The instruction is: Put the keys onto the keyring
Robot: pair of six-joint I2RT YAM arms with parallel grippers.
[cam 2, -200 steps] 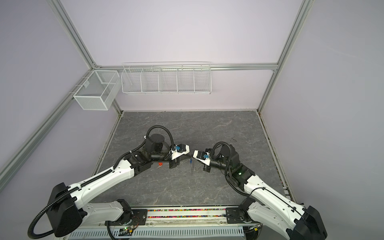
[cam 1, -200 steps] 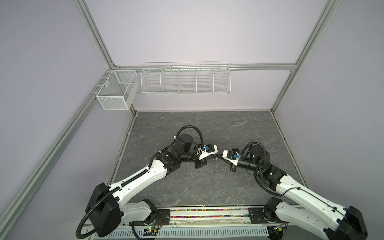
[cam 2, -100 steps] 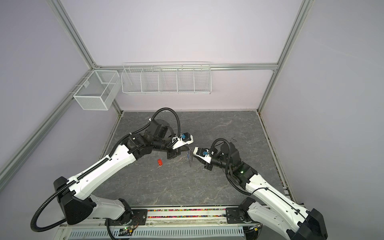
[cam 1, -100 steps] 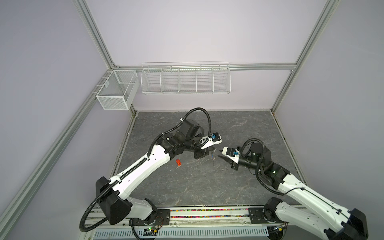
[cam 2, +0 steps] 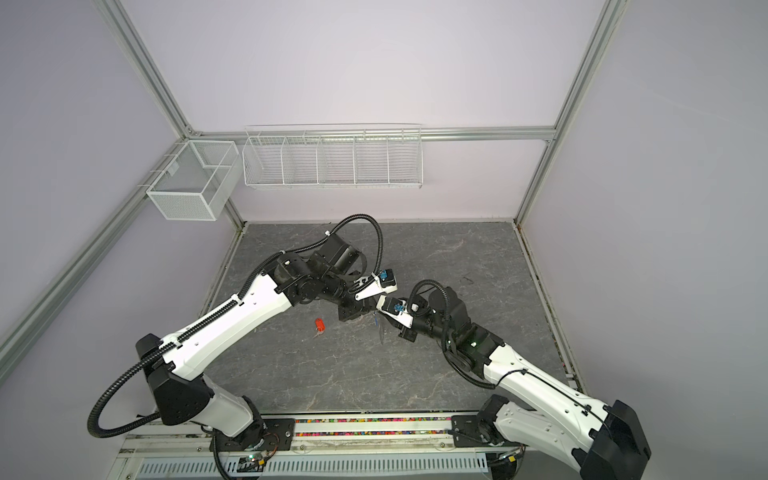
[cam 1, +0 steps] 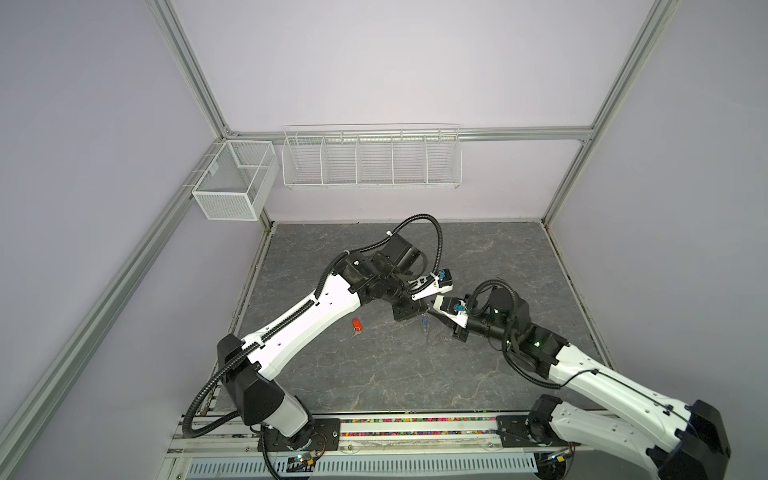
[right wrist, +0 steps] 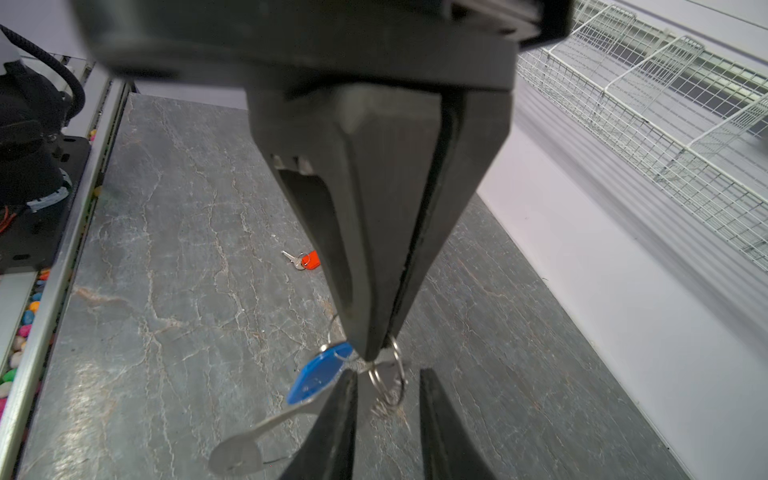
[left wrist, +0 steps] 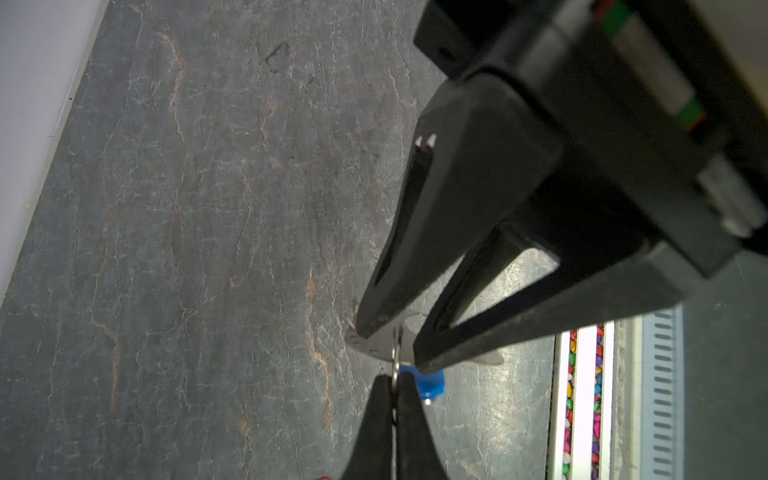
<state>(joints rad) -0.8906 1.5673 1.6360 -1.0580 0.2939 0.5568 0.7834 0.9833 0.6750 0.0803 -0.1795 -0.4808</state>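
Grey marbled tabletop (cam 1: 374, 374) bears one orange-tagged key (cam 1: 356, 324) (lying flat).

No writing, number, brand or sign can be read anywhere. The blue key tag (right wrist: 318, 376), the orange-red key tag (cam 1: 356, 324) and the keyring (right wrist: 237, 451) show no legible marking.

Hard to read from here

In both top views the keyring (cam 1: 425, 330) is too small for me to make out. From the right wrist, its free end is blurred and the left gripper (right wrist: 376, 353) covers part of the orange-tagged key (right wrist: 306, 261). From the left wrist, the right gripper (left wrist: 390, 347) hides part of the blue tag (left wrist: 430, 384).
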